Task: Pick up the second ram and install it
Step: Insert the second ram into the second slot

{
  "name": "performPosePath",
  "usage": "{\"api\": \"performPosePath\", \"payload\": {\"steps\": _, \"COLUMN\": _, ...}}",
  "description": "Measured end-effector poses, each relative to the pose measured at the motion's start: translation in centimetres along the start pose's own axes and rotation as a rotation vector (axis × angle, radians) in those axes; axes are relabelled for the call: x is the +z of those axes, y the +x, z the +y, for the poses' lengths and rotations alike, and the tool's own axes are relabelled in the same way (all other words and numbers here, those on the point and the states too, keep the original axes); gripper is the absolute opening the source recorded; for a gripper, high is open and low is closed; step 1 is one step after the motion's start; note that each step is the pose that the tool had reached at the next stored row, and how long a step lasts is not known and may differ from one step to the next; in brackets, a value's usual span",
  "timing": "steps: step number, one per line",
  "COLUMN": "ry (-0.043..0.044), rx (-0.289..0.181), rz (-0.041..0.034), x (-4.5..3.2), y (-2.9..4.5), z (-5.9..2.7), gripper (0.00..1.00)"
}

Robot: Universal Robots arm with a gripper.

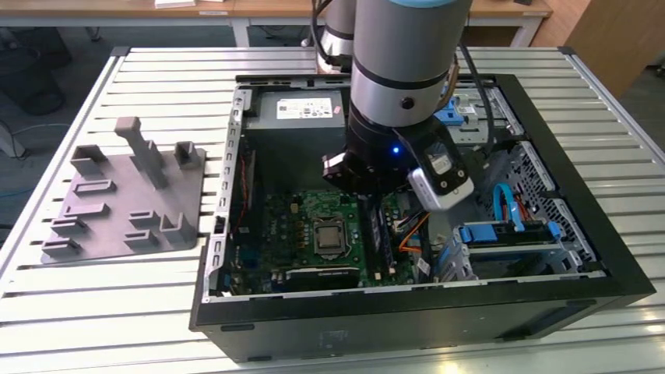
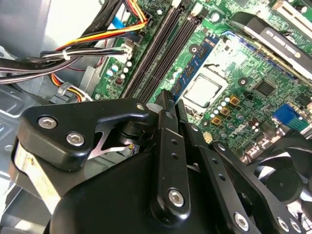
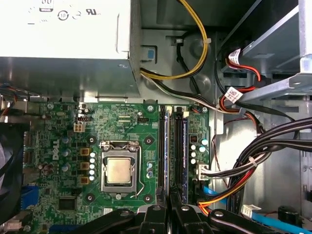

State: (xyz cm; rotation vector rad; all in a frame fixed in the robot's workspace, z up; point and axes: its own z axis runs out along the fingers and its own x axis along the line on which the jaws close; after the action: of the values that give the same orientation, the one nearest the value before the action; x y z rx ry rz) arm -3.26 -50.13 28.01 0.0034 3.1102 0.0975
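In both wrist views my gripper (image 3: 170, 214) (image 2: 165, 97) is nearly shut, its black fingers close together low over the memory slots beside the CPU socket (image 3: 118, 170). The second ram (image 3: 165, 146) (image 2: 196, 63), a narrow blue-green stick seen edge-on, is held between my fingertips, above the slot nearest the socket. Another blue-edged stick (image 3: 185, 151) stands in a slot further from the socket. In the exterior view the arm (image 1: 400, 117) reaches down into the open computer case (image 1: 416, 300).
A grey fixture plate (image 1: 124, 202) with upright blocks lies on the slatted table at the exterior view's left. The power supply (image 3: 63, 44) borders the motherboard. Cable bundles (image 3: 253, 161) run close beside the slots. A black fan (image 2: 287, 180) sits near the fingers.
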Motion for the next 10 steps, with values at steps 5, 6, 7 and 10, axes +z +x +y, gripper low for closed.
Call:
{"api": "performPosePath", "payload": {"steps": 5, "ry": 0.0001, "rx": 0.0, "rz": 0.0, "x": 0.86, "y": 0.02, "z": -0.05, "gripper": 0.14}}
{"api": "performPosePath", "payload": {"steps": 6, "ry": 0.0002, "rx": 0.0, "rz": 0.0, "x": 1.04, "y": 0.03, "z": -0.07, "gripper": 0.14}}
{"api": "performPosePath", "payload": {"steps": 7, "ry": 0.0001, "rx": 0.0, "rz": 0.0, "x": 1.22, "y": 0.04, "z": -0.08, "gripper": 0.14}}
{"api": "performPosePath", "payload": {"steps": 10, "ry": 0.0, "rx": 0.001, "rz": -0.0001, "x": 1.76, "y": 0.05, "z": -0.11, "gripper": 0.14}}
